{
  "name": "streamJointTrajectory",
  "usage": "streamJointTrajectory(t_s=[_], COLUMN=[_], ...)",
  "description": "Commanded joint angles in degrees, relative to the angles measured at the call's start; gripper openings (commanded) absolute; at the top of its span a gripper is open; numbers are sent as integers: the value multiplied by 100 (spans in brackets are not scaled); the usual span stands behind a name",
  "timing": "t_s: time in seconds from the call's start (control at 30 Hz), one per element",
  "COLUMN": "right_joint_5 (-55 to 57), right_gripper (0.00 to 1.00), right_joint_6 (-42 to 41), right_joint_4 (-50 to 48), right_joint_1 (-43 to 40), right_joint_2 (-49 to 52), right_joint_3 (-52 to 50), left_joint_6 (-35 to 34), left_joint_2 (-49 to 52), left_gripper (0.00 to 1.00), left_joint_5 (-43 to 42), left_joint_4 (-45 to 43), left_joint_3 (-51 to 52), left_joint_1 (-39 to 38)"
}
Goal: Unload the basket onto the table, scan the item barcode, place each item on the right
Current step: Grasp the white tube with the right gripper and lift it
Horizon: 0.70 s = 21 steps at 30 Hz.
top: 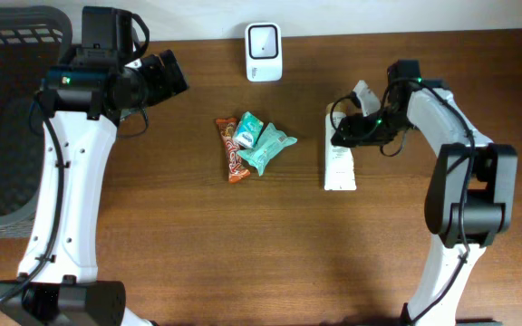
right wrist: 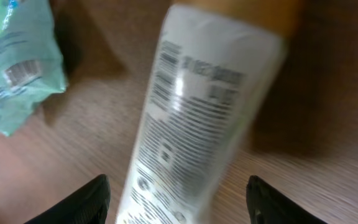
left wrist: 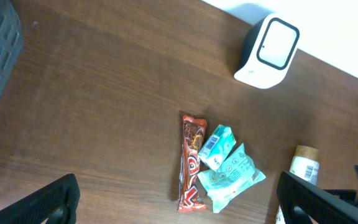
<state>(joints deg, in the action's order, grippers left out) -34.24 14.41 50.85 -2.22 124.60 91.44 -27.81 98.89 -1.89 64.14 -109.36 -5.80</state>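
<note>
A white tube (top: 340,156) with a tan cap lies flat on the wooden table, printed side up, blurred in the right wrist view (right wrist: 197,118). My right gripper (top: 350,129) hovers over its upper half, open, one finger (right wrist: 93,200) on each side with a gap to the tube (left wrist: 304,167). The white barcode scanner (top: 264,52) stands at the table's back edge, and shows in the left wrist view too (left wrist: 267,51). My left gripper (top: 166,77) is raised at the left, open and holding nothing, its fingertips (left wrist: 55,202) wide apart.
A red candy bar (top: 233,149), a small teal box (top: 246,132) and a teal packet (top: 268,147) lie together mid-table; the packet (right wrist: 17,68) shows a barcode. A dark mesh basket (top: 7,118) stands at the left edge.
</note>
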Motion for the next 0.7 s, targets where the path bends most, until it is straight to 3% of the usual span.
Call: streamJointTrajectory(t_s=[0.0, 0.07, 0.1, 0.13, 0.17, 0.27, 0.4, 0.53, 0.67], right_joint_5=[-737, -739, -737, -715, -688, 417, 3220, 5998, 6749], right_gripper=[54, 38, 18, 7, 4, 4, 4, 4, 4], right_joint_6=[55, 9, -28, -177, -184, -566, -1384, -2474, -2776], right_joint_4=[-181, -177, -164, -90, 79, 881, 1967, 2118, 1672], right_joint_1=[48, 48, 48, 28, 20, 79, 603, 1462, 2092], right_joint_2=[197, 245, 234, 219, 214, 208, 208, 245, 247], right_joint_3=[-299, -299, -278, -155, 24, 916, 2199, 2085, 1237], left_joint_6=[116, 116, 116, 116, 116, 116, 116, 116, 116], left_joint_2=[-37, -37, -37, -37, -37, -37, -37, -37, -37], left_gripper=[99, 99, 99, 99, 99, 99, 99, 99, 99], left_joint_5=[22, 22, 22, 22, 22, 22, 22, 22, 22], left_joint_4=[4, 7, 4, 4, 4, 4, 4, 4, 7], left_joint_3=[-31, -31, -31, -28, -28, -28, -28, -28, -28], left_joint_1=[24, 24, 24, 24, 24, 24, 24, 24, 24])
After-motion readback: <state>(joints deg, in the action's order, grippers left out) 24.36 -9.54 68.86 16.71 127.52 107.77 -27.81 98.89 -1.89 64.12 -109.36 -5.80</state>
